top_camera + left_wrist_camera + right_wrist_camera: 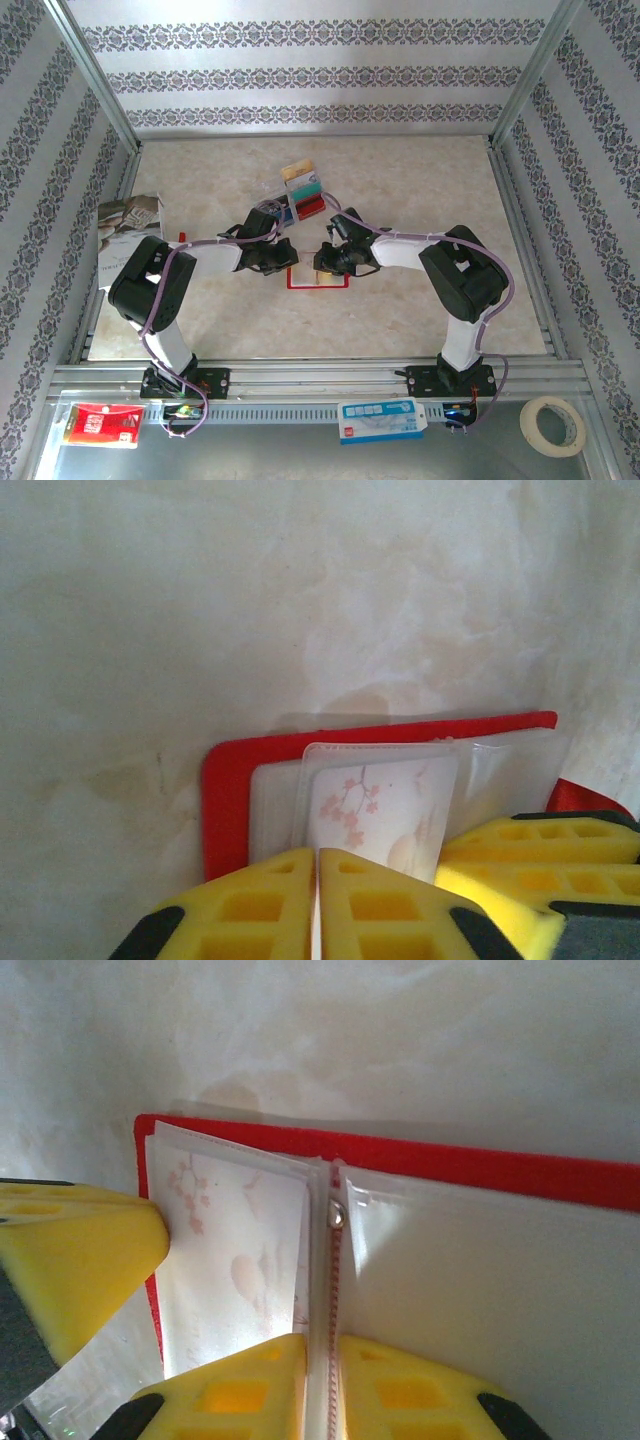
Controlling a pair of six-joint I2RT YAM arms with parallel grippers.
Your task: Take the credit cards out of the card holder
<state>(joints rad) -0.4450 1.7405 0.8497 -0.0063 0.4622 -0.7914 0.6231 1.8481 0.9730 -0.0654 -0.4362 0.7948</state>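
Left claw (318, 865): closed, pinching the near edge of the blossom card (380, 805), seemingly to draw it out of its clear pocket.
Right claw (322, 1345): partly open astride the middle seam of the card holder (480, 1165), most likely to pin it down against that pull.
Holder position: open and flat on the bench (420, 200), between both claws, red cover underneath, pale pockets turned upward for access.
Credit cards (303, 190): small pile just beyond the holder, apart from it, probably set aside as finished.
Remaining: at least the blossom card inside; other pockets hard to judge.
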